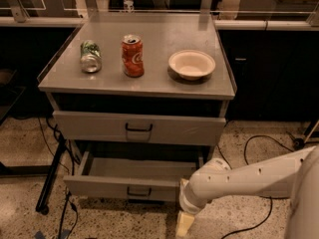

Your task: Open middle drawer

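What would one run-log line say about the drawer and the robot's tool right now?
middle drawer: open, grey inside showing | tool: low, beside drawer's right front corner, off handle | status: opening looks under way

On the desk (159,85) the lying can (90,57) is left, the standing can (132,56) beside it, the bowl (192,64) right. Beneath the upper drawer (179,129), the middle drawer (99,187) juts out; the gripper (183,225) sits before its right end.
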Controlling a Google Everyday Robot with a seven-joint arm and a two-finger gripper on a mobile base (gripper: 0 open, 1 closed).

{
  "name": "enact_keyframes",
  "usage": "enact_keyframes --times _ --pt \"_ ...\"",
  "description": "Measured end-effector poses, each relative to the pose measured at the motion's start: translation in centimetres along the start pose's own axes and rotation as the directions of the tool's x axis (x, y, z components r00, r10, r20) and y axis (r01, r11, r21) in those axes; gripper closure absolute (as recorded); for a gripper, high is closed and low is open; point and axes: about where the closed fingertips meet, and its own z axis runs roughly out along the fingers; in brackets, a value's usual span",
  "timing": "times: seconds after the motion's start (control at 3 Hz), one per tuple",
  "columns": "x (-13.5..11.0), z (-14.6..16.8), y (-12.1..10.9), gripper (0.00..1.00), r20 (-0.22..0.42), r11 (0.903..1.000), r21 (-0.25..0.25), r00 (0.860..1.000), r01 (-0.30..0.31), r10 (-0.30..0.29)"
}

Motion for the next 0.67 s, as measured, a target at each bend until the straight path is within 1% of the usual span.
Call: enact_keyframes --times 0.33,0.67 --pt "1.09 -1.30 5.07 0.00 -0.004 0.9981 -0.061 1.000 -0.007 0.006" --pt "1.09 -1.30 5.08 0.00 -0.004 0.9981 -0.061 1.000 -0.007 0.006"
